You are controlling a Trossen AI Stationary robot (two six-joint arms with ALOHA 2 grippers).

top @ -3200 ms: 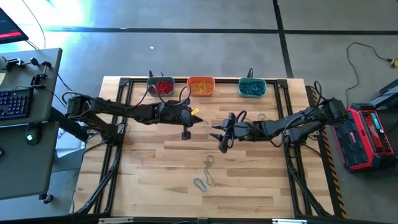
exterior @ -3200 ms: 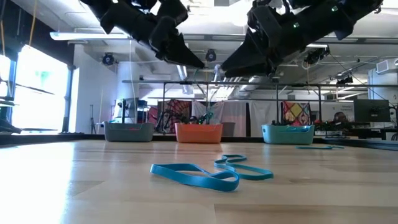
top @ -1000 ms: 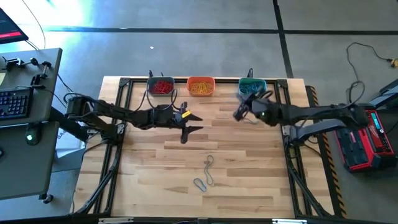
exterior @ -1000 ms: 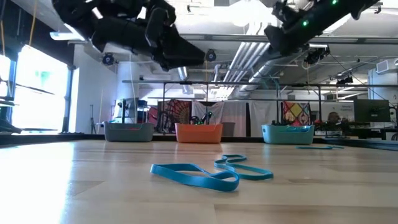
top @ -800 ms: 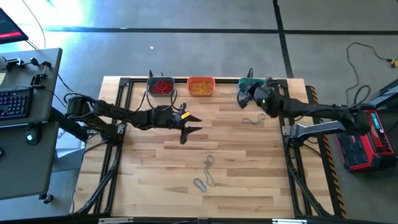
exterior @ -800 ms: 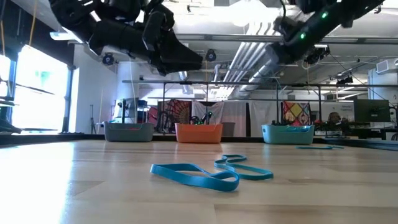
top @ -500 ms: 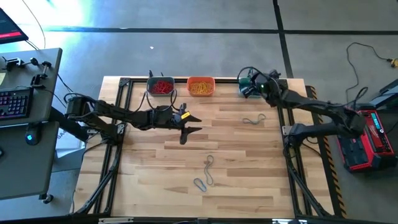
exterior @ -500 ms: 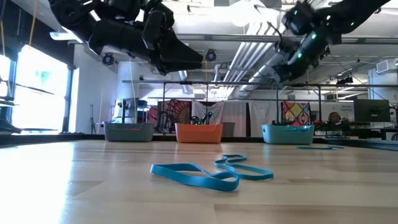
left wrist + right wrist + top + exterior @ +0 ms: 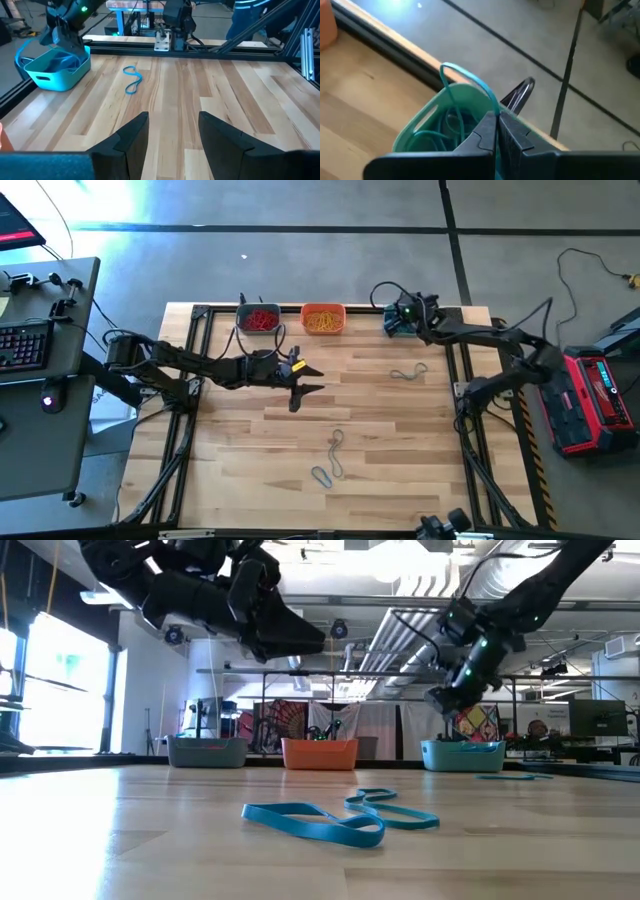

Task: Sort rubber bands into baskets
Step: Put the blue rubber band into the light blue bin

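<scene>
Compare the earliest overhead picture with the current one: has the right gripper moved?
Yes. The right gripper went from mid-table to the far edge, over the teal basket, shut on a blue rubber band.

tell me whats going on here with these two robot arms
They are sorting rubber bands by colour into three tubs at the far edge of the table. The right hand is shut on a teal band and holds it over the teal tub, not yet dropped. The left hand hangs open above the middle of the table, holding nothing. The red tub and orange tub already hold bands. A few teal bands lie loose on the wood.
</scene>
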